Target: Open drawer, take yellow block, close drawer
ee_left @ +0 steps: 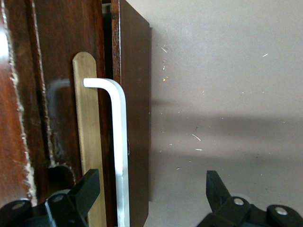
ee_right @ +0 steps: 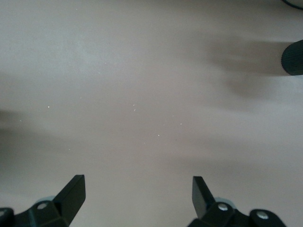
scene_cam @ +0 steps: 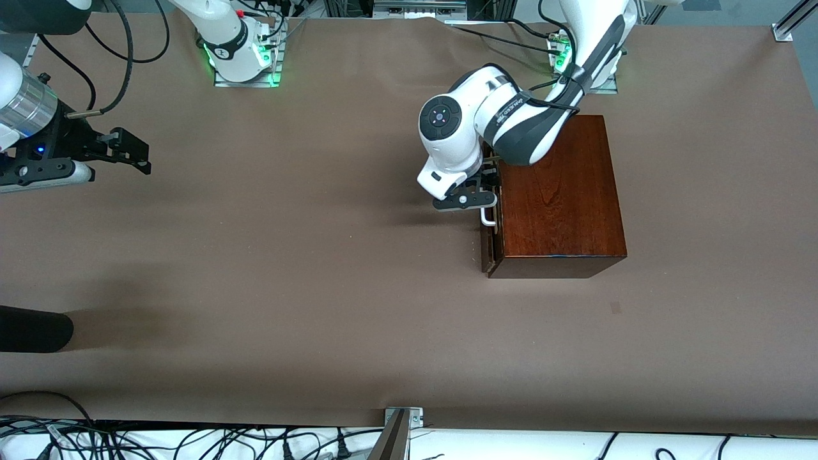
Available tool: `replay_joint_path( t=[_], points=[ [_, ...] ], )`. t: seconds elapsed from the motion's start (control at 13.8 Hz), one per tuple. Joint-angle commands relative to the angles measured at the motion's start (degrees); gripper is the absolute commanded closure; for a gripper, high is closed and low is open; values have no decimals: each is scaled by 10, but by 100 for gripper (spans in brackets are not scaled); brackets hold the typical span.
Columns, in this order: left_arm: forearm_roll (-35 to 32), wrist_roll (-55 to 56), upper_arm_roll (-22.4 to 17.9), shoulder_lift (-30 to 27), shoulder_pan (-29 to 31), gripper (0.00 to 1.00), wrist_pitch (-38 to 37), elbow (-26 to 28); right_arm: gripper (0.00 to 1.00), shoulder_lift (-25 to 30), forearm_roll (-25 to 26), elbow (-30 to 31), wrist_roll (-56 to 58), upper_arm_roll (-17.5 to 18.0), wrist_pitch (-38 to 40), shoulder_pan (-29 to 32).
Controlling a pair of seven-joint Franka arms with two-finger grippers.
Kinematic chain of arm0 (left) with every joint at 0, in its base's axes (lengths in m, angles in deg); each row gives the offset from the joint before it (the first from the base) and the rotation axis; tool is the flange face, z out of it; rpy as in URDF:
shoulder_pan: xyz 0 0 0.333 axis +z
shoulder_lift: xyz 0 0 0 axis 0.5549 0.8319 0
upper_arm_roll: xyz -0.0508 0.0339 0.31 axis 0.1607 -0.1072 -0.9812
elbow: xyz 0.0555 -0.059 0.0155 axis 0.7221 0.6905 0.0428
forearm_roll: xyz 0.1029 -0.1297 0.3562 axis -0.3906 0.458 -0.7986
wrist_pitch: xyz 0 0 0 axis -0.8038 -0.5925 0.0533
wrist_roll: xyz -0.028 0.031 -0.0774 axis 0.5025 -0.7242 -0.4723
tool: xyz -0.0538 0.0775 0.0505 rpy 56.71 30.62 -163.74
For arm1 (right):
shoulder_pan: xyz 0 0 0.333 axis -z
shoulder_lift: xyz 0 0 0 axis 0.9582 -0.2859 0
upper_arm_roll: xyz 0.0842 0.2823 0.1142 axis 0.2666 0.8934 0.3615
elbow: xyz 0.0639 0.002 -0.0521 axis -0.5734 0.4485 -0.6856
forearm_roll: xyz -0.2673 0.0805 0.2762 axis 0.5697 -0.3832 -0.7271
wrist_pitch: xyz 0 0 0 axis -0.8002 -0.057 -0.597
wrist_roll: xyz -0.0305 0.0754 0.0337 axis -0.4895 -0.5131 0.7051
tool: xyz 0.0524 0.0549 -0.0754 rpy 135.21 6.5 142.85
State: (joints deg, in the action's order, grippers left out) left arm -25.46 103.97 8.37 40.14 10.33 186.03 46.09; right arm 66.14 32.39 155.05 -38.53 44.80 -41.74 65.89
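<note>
The glossy mahogany box point(scene_cam: 556, 198) stands toward the left arm's end of the table. Its drawer front point(scene_cam: 487, 252) sticks out only slightly, with the white bar handle point(scene_cam: 488, 217) on it. My left gripper point(scene_cam: 480, 191) is open at that handle. In the left wrist view the handle point(ee_left: 120, 137) runs between the spread fingertips point(ee_left: 85, 189), in front of the dark drawer front point(ee_left: 135, 94); the left gripper point(ee_left: 150, 189) holds nothing. The yellow block is hidden. My right gripper point(scene_cam: 131, 153) waits open and empty over the right arm's end of the table; it also shows in the right wrist view point(ee_right: 137, 194).
A black rounded object point(scene_cam: 32, 329) lies at the table's edge at the right arm's end, nearer the front camera; it also shows in the right wrist view point(ee_right: 292, 56). Brown paper covers the table point(scene_cam: 287, 255).
</note>
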Motion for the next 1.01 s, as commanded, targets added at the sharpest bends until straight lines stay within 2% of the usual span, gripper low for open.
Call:
replay_joint_path(
  t=[0.0, 0.51, 0.94],
  points=[
    [-31, 18, -1, -12, -4, 0, 22, 30, 0, -5, -9, -13, 1, 3, 5, 5],
    [-42, 75, -2, 19, -21, 0, 81, 37, 0, -5, -9, -14, -6, 4, 5, 0],
    [-42, 90, -2, 25, -29, 0, 101, 31, 0, -5, -9, -13, -5, 4, 5, 0]
  ],
)
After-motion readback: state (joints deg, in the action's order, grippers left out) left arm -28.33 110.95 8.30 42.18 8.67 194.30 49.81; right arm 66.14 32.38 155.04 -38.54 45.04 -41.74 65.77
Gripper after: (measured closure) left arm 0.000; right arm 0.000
